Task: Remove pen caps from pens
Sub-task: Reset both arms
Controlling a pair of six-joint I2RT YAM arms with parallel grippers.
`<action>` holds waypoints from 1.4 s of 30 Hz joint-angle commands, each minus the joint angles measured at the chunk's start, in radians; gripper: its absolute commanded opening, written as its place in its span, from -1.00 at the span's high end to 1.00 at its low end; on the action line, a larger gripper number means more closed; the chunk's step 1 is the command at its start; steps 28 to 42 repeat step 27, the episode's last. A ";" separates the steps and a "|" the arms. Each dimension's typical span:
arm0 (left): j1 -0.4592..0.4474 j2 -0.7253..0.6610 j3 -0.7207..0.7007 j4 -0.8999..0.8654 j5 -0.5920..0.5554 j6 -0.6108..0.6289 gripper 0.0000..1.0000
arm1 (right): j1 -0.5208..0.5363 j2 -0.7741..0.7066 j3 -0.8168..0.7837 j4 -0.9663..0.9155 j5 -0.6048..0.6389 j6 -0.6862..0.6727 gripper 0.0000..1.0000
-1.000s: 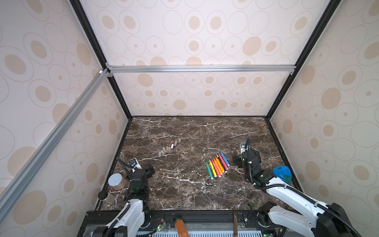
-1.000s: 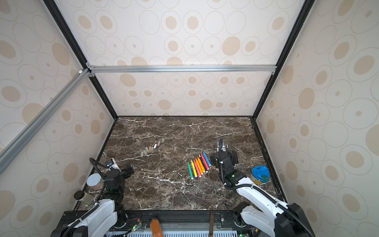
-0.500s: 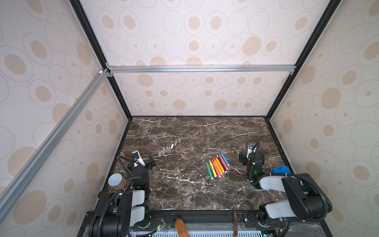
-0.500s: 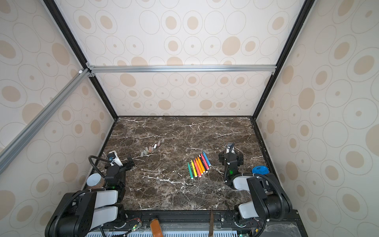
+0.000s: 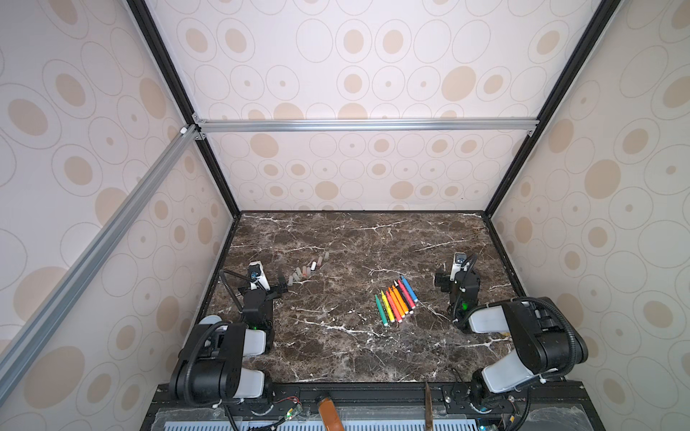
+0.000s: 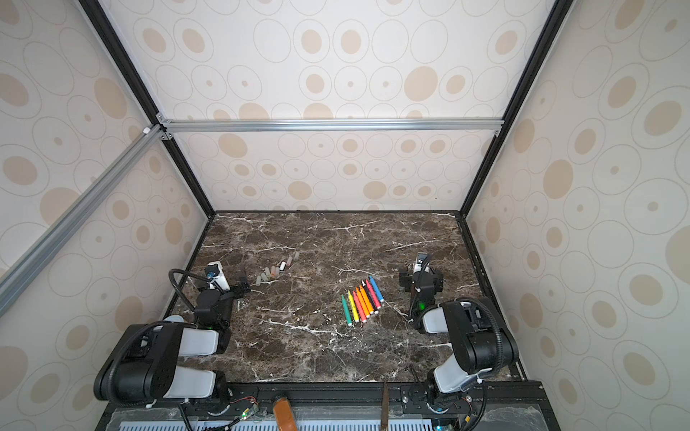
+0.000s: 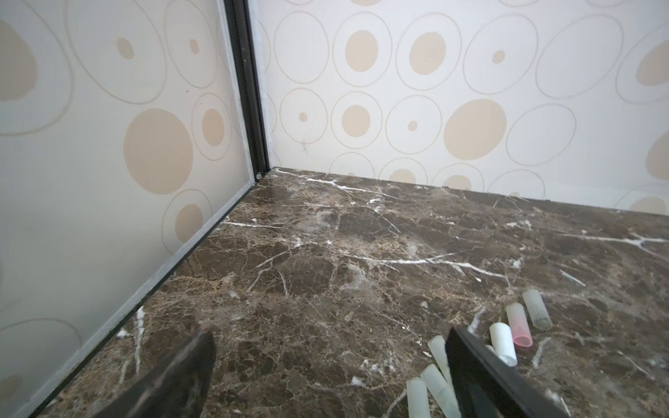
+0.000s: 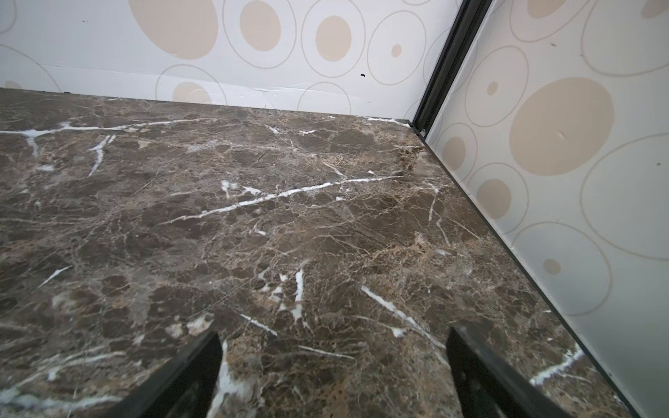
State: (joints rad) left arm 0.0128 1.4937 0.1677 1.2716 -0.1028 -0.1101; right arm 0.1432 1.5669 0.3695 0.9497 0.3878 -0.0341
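Both arms are folded back near their bases now, no longer reaching forward. I see the left gripper (image 7: 329,343) and right gripper (image 8: 333,343) spread wide, empty. The pen caps (image 5: 306,269) lie in a row beside the left gripper and the pens (image 5: 396,303) sit mid-table, tips bare. I judge the uncapping done.

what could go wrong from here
The left claw is open with one finger right beside the loose pen caps, partly hiding some in the wrist view; a sideways move could scatter them. The uncapped pens lie packed side by side on the marble table; a nudge might roll them or let bare tips mark it.
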 commanded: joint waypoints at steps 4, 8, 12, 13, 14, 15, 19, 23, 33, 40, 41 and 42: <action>-0.011 0.054 0.089 -0.030 0.069 0.072 -1.00 | -0.009 -0.015 0.012 -0.044 -0.023 0.017 -0.99; -0.013 0.059 0.088 -0.026 0.066 0.075 -1.00 | -0.010 -0.015 0.012 -0.046 -0.022 0.017 -1.00; -0.014 0.057 0.086 -0.020 0.065 0.076 -1.00 | -0.011 -0.015 0.013 -0.046 -0.023 0.017 -1.00; -0.016 0.057 0.087 -0.024 0.065 0.076 -1.00 | -0.011 -0.016 0.013 -0.046 -0.023 0.017 -0.99; -0.017 0.057 0.087 -0.023 0.064 0.076 -1.00 | -0.011 -0.015 0.013 -0.046 -0.022 0.017 -0.99; -0.016 0.057 0.086 -0.023 0.063 0.076 -1.00 | -0.011 -0.016 0.013 -0.046 -0.022 0.017 -1.00; -0.017 0.056 0.085 -0.023 0.060 0.078 -1.00 | -0.011 -0.015 0.012 -0.046 -0.022 0.017 -1.00; -0.022 0.060 0.095 -0.035 0.056 0.081 -1.00 | -0.011 -0.015 0.012 -0.046 -0.022 0.018 -0.99; -0.024 0.059 0.090 -0.030 0.052 0.083 -1.00 | -0.010 -0.016 0.011 -0.043 -0.021 0.017 -1.00; -0.024 0.059 0.090 -0.030 0.052 0.083 -1.00 | -0.010 -0.016 0.011 -0.043 -0.021 0.017 -1.00; -0.024 0.059 0.090 -0.030 0.052 0.083 -1.00 | -0.010 -0.016 0.011 -0.043 -0.021 0.017 -1.00; -0.024 0.059 0.090 -0.030 0.052 0.083 -1.00 | -0.010 -0.016 0.011 -0.043 -0.021 0.017 -1.00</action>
